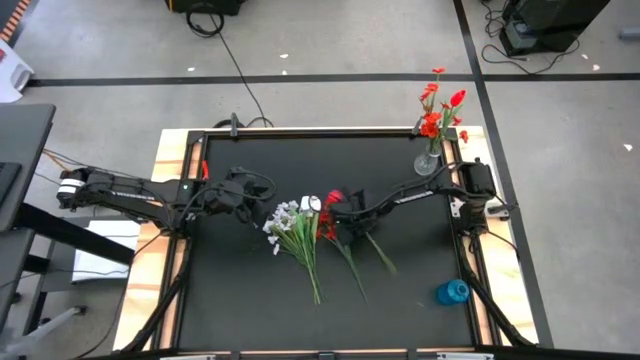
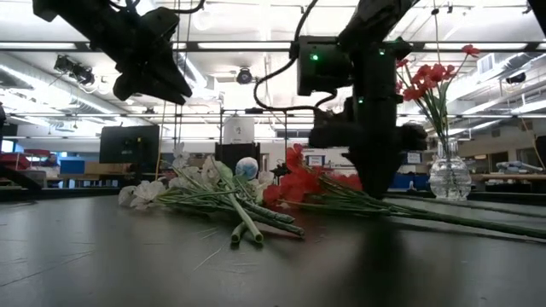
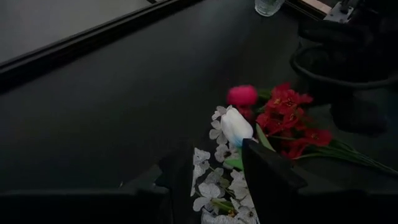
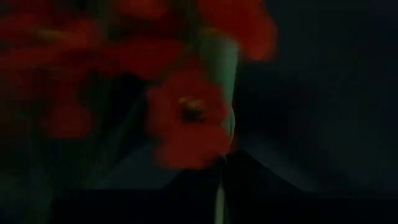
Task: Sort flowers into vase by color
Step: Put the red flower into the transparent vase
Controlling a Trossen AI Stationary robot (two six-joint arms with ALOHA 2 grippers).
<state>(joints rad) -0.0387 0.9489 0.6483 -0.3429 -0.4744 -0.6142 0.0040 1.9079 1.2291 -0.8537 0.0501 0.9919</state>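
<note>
1. Two loose bunches of artificial flowers lie side by side near the middle of the black table top, their stalks fanning toward the front edge.
2. On the left arm's side lies the bunch of white and pale-blue blooms on thin green stalks; touching it on the right arm's side is the bunch of bright red blooms with green stalks and leaves.
3. More red-bloomed stems stand upright in a clear glass vase at the far right corner of the table.
4. A small blue vase lies near the front right corner, well apart from the bunches.
5. The right gripper is down at the table, directly over the red bunch; its wrist view is filled with red petals, and its fingers hold a stem.
6. The left gripper hangs above the table just beside the white blooms, its fingers parted and holding nothing.
</note>
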